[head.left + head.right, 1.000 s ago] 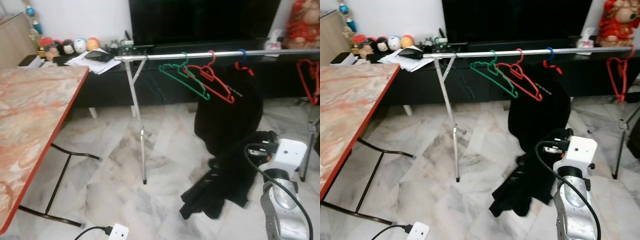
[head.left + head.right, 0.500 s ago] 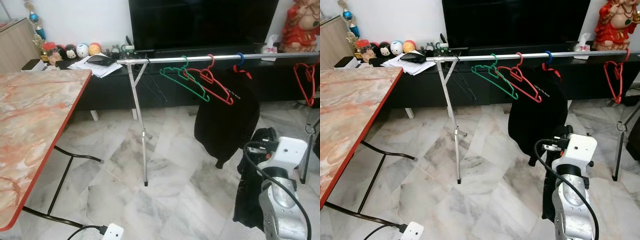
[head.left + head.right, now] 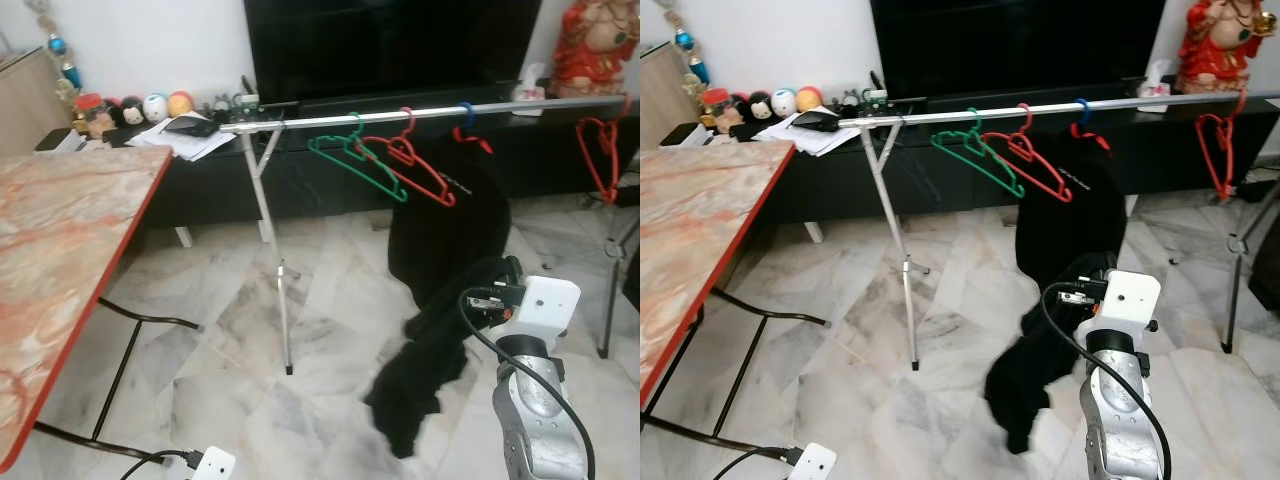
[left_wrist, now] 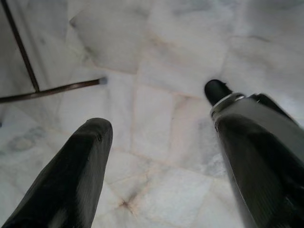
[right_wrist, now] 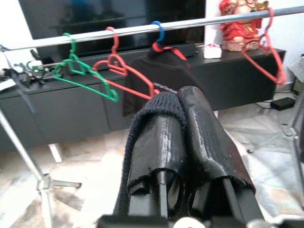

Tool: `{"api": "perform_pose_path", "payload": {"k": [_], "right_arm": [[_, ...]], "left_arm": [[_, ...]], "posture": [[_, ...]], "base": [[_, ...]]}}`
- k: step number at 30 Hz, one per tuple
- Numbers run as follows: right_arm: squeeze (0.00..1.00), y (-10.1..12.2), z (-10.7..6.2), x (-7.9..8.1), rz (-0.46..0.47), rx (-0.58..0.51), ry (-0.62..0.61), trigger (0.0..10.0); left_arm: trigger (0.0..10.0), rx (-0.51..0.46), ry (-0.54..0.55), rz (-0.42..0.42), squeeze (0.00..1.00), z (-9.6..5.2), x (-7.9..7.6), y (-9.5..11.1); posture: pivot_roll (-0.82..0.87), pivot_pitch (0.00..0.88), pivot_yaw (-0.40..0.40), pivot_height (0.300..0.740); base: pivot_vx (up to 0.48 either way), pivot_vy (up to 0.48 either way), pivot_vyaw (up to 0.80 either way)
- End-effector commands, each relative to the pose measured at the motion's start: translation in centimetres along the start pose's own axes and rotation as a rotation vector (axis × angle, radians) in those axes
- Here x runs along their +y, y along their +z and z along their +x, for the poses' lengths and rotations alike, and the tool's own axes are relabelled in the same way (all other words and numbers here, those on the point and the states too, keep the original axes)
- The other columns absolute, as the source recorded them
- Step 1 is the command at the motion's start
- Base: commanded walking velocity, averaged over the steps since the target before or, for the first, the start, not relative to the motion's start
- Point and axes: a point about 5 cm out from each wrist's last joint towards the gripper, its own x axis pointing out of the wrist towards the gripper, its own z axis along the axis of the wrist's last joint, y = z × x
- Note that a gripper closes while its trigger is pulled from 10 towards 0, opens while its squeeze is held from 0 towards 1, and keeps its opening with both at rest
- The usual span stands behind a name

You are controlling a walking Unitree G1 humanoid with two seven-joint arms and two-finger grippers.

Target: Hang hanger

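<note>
- While my right gripper [image 5: 183, 102] is raised in front of me, its two fingers [image 5: 156, 137] are pressed together on a fold of the black garment [image 3: 445, 250].
- My left gripper [image 4: 156, 152] hangs low over the marble floor [image 3: 230, 320]; its fingers are spread apart and hold nothing.
- From my right fingers the black garment hangs down, and its lower end hangs free above the floor.
- On my left stands a table [image 3: 60, 250] with a reddish marble top and thin black legs.
- Near its legs the white camera mount on my left arm, with a black cable, is held above the floor.
- Farther away a silver rail [image 3: 400, 113] runs across the room on a thin metal leg.
- On the rail hang a green hanger [image 3: 355, 160], beside it a red hanger [image 3: 415, 170], then a hanger with a blue hook [image 3: 466, 112] that carries another black garment.
- One more red hanger [image 3: 600, 155] hangs at the right end, well apart from the others.
- Behind the rail are a low black cabinet [image 3: 220, 185] with papers and small round toys, a dark television [image 3: 390, 45] and a red figure [image 3: 590, 45].
</note>
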Motion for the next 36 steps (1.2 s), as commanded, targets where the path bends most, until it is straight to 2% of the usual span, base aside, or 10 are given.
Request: {"api": "perform_pose_path", "payload": {"k": [1, 8, 14, 19, 27, 31, 36], "right_arm": [[0.00, 0.9, 0.2, 0.4, -0.052, -0.043, 0.051, 10.0], [0.00, 1.6, 0.0, 1.0, -0.139, -0.046, 0.299, 10.0], [0.00, 2.1, 0.4, 0.9, -0.125, -0.048, 0.346, 10.0], [0.00, 1.8, 0.5, 1.8, -0.112, -0.036, 0.423, 10.0], [0.00, 2.5, 1.4, 2.9, -0.097, -0.054, 0.507, 10.0], [0.00, 2.8, 2.3, 4.5, -0.077, -0.070, 0.560, 10.0], [0.00, 2.6, 2.3, 6.0, -0.057, -0.070, 0.623, 10.0]], "left_arm": [[10.0, 0.003, -0.011, 0.012, 0.00, -0.1, -0.2, -0.2], [10.0, -0.001, -0.015, -0.001, 0.00, -0.1, -0.6, -0.2], [10.0, 0.001, -0.004, -0.021, 0.00, -0.1, -0.8, -0.2], [10.0, 0.009, 0.012, -0.042, 0.00, -0.1, -1.0, -0.3], [10.0, 0.019, 0.043, -0.099, 0.00, -0.2, -1.1, -0.4], [10.0, 0.024, 0.059, -0.113, 0.00, -0.2, -0.9, -0.4], [10.0, 0.027, 0.081, -0.127, 0.00, -0.2, -0.7, -0.5]], "posture": [[-0.25, 0.000, 0.090, 0.740], [-0.26, 0.000, 0.069, 0.740], [-0.25, 0.000, 0.044, 0.740], [-0.25, 0.000, 0.010, 0.740], [-0.21, 0.000, -0.041, 0.740], [-0.16, 0.000, -0.059, 0.740], [-0.12, 0.000, -0.070, 0.740]], "base": [[0.000, -0.307, 0.00], [0.000, -0.306, 0.00], [0.000, -0.304, 0.00], [0.000, -0.303, 0.00], [0.000, -0.242, 0.00], [0.000, -0.242, 0.00], [0.000, -0.241, 0.00]]}}
